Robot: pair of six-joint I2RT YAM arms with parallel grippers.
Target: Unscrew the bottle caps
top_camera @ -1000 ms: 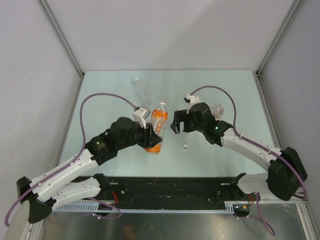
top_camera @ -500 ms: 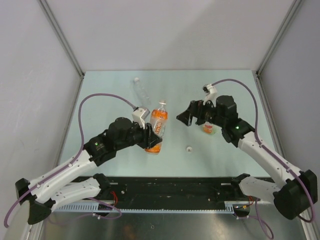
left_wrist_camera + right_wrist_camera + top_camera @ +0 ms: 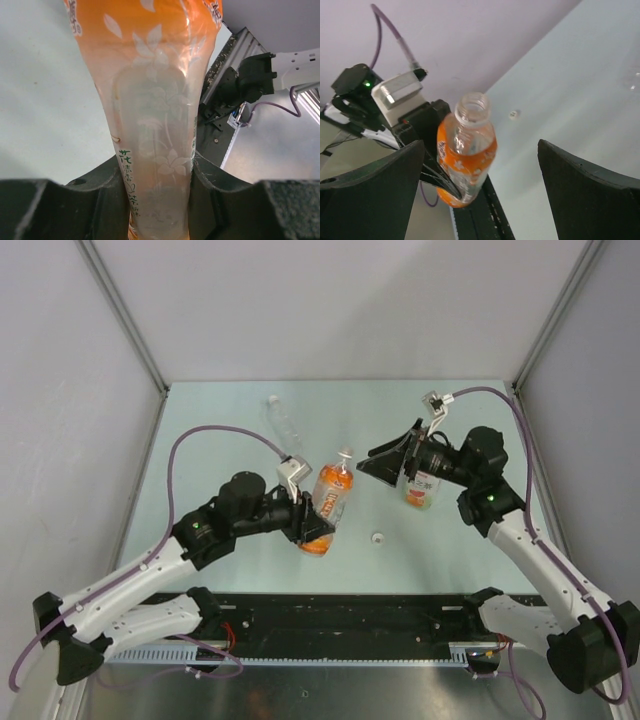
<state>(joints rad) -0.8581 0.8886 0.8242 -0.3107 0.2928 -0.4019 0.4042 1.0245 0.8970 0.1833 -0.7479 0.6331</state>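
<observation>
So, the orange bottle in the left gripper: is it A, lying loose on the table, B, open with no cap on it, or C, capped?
B: the right wrist view shows the orange bottle with a bare open mouth, clamped in the left gripper; a white cap lies apart.

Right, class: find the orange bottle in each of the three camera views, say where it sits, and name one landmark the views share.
Top external: orange bottle just left of centre, tilted, neck pointing up and right.
Left wrist: orange bottle fills the middle, clamped at the bottom edge.
Right wrist: orange bottle left of centre, open neck towards the camera.
Shared landmark: the left gripper holding it, seen in all three.
</observation>
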